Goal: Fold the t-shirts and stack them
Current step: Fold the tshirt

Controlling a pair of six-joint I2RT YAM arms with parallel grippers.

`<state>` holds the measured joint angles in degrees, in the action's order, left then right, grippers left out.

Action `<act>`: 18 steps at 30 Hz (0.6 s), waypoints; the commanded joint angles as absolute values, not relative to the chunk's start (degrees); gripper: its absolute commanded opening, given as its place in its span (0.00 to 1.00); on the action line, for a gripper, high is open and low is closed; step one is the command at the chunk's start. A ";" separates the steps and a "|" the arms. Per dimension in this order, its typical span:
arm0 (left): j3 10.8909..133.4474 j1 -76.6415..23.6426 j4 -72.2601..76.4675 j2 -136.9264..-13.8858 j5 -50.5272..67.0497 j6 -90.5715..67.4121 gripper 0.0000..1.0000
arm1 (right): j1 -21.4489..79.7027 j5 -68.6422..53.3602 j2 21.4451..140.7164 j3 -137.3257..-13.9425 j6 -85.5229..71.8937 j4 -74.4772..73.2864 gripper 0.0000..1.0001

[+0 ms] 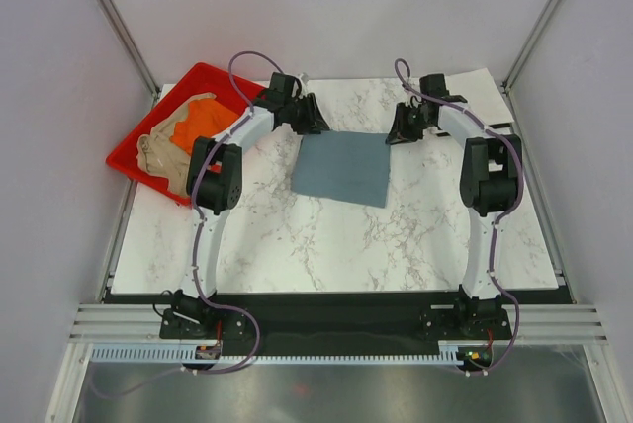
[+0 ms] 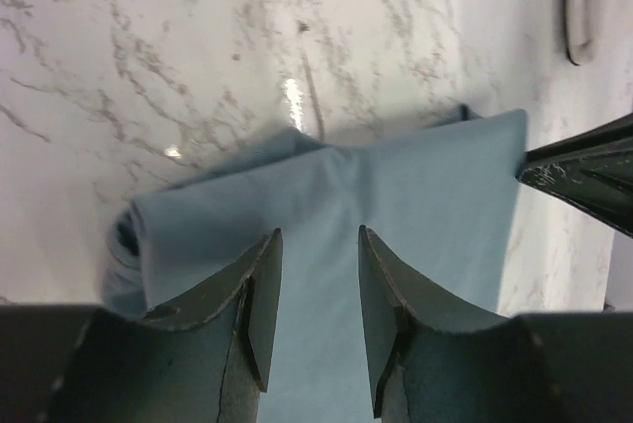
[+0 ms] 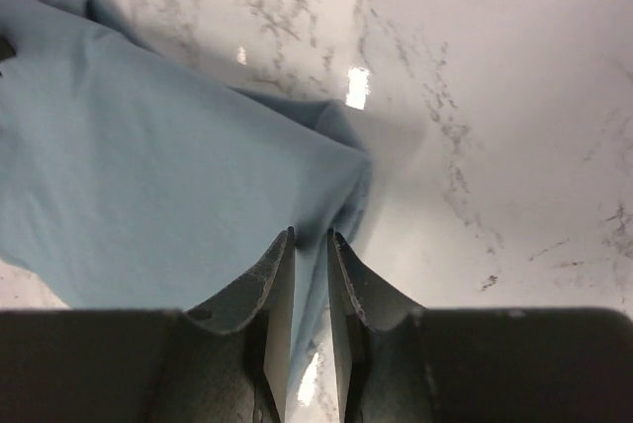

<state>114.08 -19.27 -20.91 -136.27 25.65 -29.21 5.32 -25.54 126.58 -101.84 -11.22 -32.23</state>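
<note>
A slate blue-grey t-shirt lies folded into a flat rectangle on the marble table. My left gripper is at its far left corner. In the left wrist view the gripper is open, just above the cloth. My right gripper is at the far right corner. In the right wrist view its jaws are nearly closed, with the shirt's edge running between them. An orange t-shirt and a tan-beige t-shirt lie crumpled in the red tray.
The red tray stands at the table's far left, partly over the edge. A pale off-white flat thing lies at the back right; I cannot tell whether it is a shirt. Grey walls close in both sides.
</note>
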 commanded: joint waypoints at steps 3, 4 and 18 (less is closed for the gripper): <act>121.28 -17.58 -20.39 -140.27 23.04 -27.16 0.44 | 4.13 -21.45 130.69 -104.68 -9.14 -33.92 0.25; 122.07 -16.97 -20.30 -141.75 22.85 -27.25 0.44 | 4.04 -21.10 131.30 -104.68 -9.14 -34.01 0.25; 122.46 -15.38 -19.86 -136.96 29.53 -29.27 0.46 | 3.17 -23.28 127.01 -104.15 -8.88 -34.45 0.36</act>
<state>124.46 -15.03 -20.64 -145.05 26.13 -29.71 4.12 -22.48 130.96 -102.91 -10.24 -33.76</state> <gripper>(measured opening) 0.458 0.340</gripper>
